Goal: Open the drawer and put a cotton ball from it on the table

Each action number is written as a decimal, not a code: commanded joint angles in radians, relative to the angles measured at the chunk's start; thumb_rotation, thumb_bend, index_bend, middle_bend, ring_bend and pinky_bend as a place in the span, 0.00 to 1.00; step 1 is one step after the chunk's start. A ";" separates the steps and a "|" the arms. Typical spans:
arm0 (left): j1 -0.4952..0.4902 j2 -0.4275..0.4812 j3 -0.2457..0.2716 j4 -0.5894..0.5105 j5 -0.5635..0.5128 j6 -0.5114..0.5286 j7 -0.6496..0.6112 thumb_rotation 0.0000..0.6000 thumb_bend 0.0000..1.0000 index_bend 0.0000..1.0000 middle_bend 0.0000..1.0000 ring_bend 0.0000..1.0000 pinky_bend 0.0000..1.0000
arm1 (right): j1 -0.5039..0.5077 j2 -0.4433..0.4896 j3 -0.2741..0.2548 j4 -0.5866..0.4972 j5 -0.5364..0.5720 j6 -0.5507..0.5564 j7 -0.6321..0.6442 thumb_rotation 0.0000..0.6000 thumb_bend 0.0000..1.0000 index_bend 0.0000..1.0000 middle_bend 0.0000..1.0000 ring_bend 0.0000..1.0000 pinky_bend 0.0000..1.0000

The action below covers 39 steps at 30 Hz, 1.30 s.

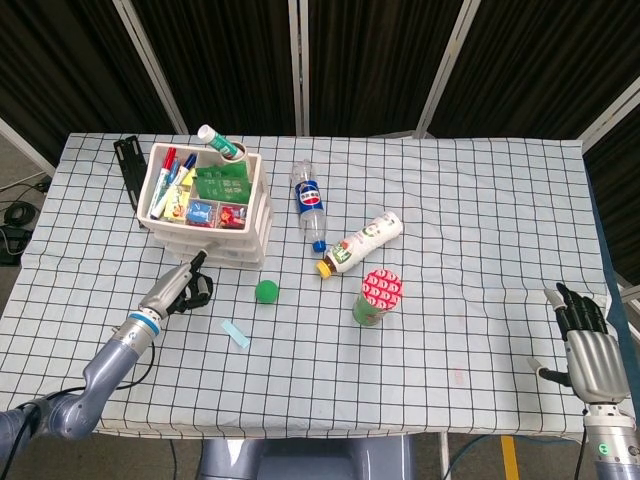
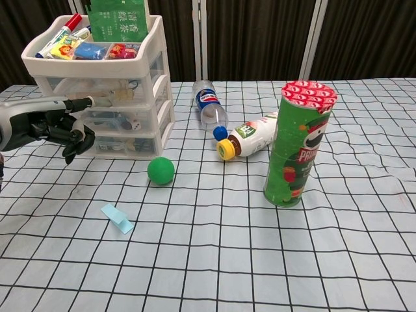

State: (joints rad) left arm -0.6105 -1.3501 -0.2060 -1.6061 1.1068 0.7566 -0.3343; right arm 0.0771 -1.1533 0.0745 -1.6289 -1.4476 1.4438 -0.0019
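White plastic drawer unit [image 2: 104, 97] stands at the far left of the tabletop [image 1: 450, 300], its three clear-fronted drawers stacked under an open top tray holding markers, small packets and green sachets. All three drawers sit closed or nearly so; small items show dimly through the fronts, but which of them is a cotton ball cannot be told. The left hand [image 2: 49, 127] is at the drawer fronts, one finger stretched out toward the top drawer with its tip at or just beside the front, the other fingers curled in below it and holding nothing; whether the tip actually touches is not clear.

Just beside the unit's lower right corner lies a green ball [image 2: 160, 170], and nearer the robot a small pale blue folded piece [image 2: 117, 218] rests flat on the checked cloth. A cola bottle [image 2: 209, 112] lies on its side to the right of the unit, and next to it a white drink bottle with a yellow cap [image 2: 250, 139], also on its side. A green crisp can [image 2: 297, 144] stands upright to the right of those. Behind the unit, a black object [image 1: 127, 165] lies on the cloth.

The right hand [image 1: 590, 345] is held over the tabletop near its right near corner, fingers straight and apart, empty.
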 commanded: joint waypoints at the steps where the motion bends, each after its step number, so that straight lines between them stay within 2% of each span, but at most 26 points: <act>1: 0.003 0.001 -0.003 -0.003 0.032 0.002 -0.032 1.00 1.00 0.00 0.76 0.72 0.60 | 0.000 0.001 0.000 -0.001 0.002 -0.001 0.002 1.00 0.04 0.00 0.00 0.00 0.00; 19: 0.021 0.022 0.028 -0.013 0.142 0.020 -0.129 1.00 1.00 0.02 0.76 0.72 0.60 | -0.001 0.004 -0.001 -0.005 0.004 -0.004 0.007 1.00 0.04 0.00 0.00 0.00 0.00; 32: 0.051 0.030 0.077 -0.017 0.212 0.069 -0.155 1.00 1.00 0.02 0.76 0.72 0.59 | -0.001 0.011 0.003 -0.008 0.010 -0.006 0.020 1.00 0.04 0.00 0.00 0.00 0.00; 39: 0.063 0.012 0.068 0.002 0.206 0.090 -0.232 1.00 1.00 0.00 0.76 0.72 0.59 | 0.001 0.006 -0.003 -0.009 0.006 -0.010 0.009 1.00 0.04 0.00 0.00 0.00 0.00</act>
State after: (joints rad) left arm -0.5515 -1.3315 -0.1353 -1.6111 1.3123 0.8393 -0.5491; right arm 0.0777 -1.1469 0.0719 -1.6378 -1.4419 1.4334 0.0074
